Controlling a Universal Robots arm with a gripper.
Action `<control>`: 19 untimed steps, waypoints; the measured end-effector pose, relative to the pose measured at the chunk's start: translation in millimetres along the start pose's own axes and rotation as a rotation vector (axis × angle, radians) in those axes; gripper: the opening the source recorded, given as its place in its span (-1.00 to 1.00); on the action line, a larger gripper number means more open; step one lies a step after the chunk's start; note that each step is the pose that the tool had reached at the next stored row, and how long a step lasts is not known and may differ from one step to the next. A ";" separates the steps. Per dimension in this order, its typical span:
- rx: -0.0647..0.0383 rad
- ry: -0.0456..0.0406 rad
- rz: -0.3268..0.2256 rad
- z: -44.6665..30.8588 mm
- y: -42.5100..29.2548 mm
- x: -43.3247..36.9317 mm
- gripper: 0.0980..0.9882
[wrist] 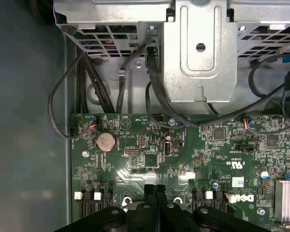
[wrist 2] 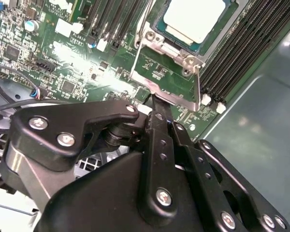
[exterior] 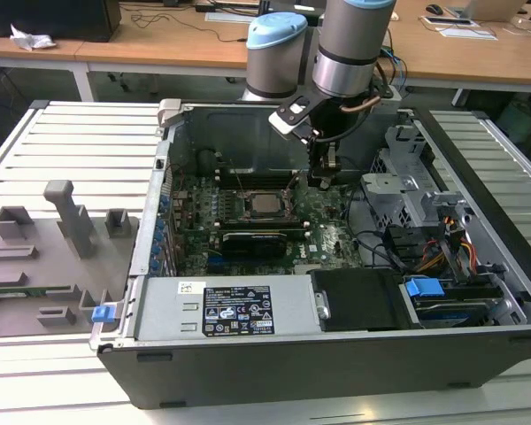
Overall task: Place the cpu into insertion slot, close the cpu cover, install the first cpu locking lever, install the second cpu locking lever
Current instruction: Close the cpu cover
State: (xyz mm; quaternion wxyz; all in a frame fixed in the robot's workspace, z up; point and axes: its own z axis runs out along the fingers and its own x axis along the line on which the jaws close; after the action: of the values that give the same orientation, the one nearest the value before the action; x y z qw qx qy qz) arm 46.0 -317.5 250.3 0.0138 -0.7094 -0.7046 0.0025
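Closest: my gripper (wrist 2: 157, 102), fingers pressed together, tips touching free edge of cpu cover (wrist 2: 176, 96), thin silver frame, tilted up. Flat in insertion slot (wrist 2: 159, 29): cpu (wrist 2: 198, 19) w/ silver-grey top.

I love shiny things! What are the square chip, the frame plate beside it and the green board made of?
The cpu looks like metal on top: smooth, pale silver-grey, matte sheen. The cpu cover looks like thin bare sheet metal, probably steel: bright glints on its edges. The green board looks like glossy coated laminate; exactly which kind is unclear.
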 end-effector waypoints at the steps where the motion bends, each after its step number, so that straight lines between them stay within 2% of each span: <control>1: 0.000 0.0000 0.000 0.0 -0.9 0.0 -0.98; 19: 0.000 0.0000 0.000 0.6 -27.7 -0.2 -0.98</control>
State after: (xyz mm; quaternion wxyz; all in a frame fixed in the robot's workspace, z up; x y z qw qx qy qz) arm 18.2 -317.5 250.4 0.0138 -0.7095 -0.7046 0.0025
